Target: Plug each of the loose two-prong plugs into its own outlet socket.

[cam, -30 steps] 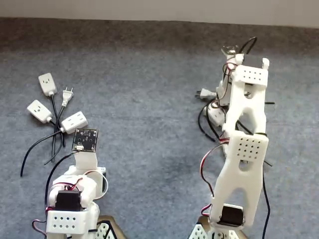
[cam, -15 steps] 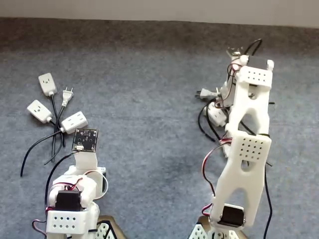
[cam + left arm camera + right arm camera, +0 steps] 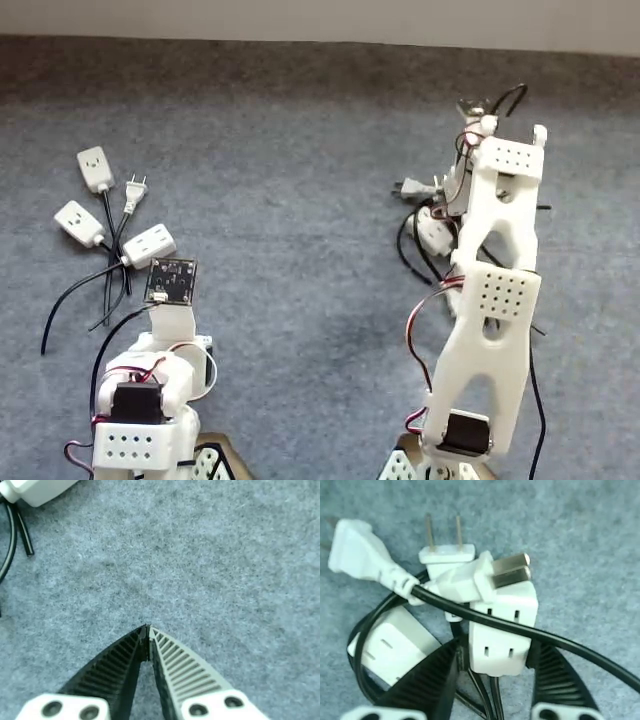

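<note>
In the right wrist view my right gripper is open, one finger on each side of a white outlet socket. On that socket lies a white plug with two brass prongs. Behind it are a second white two-prong plug and another white socket, and a black cable crosses the pile. In the high view this pile lies under the outstretched right arm. My left gripper is shut and empty over bare carpet. Three white sockets and a loose plug lie at the left.
Grey carpet covers the table, with open room in the middle between the two arms. A white plug pokes out beside the right pile. Black cables trail from the left cluster towards the left arm. A white socket is just beyond the left gripper.
The right arm has shifted slightly to the right over its pile of plugs. The left arm has not moved.
</note>
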Motion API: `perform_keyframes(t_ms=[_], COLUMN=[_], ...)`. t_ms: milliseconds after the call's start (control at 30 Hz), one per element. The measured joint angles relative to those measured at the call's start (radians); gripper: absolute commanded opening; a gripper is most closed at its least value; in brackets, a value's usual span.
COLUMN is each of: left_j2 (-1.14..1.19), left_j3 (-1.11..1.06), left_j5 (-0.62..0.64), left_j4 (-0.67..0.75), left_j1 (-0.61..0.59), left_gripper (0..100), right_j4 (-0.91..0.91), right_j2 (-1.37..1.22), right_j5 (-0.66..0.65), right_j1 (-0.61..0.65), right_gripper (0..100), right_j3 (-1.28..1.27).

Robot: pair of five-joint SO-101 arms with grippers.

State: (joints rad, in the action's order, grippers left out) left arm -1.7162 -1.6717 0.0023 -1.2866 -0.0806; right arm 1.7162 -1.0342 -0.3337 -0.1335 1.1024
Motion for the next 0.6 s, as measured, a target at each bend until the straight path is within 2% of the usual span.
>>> perform_keyframes(t_ms=[400,600], left_j2=[0.0,0.0], left_j3=[0.0,0.0], left_j5=[0.0,0.0], left_j4=[0.0,0.0], left_j1=[0.0,0.0], left_gripper=[1,1], right_j4=[0.009,0.009], right_j2=[0.006,0.175], right_j5=[0.006,0.006], right_j1=[-0.009,-0.083], right_gripper=[11.6,11.6], right_j3=[0.011,0.011])
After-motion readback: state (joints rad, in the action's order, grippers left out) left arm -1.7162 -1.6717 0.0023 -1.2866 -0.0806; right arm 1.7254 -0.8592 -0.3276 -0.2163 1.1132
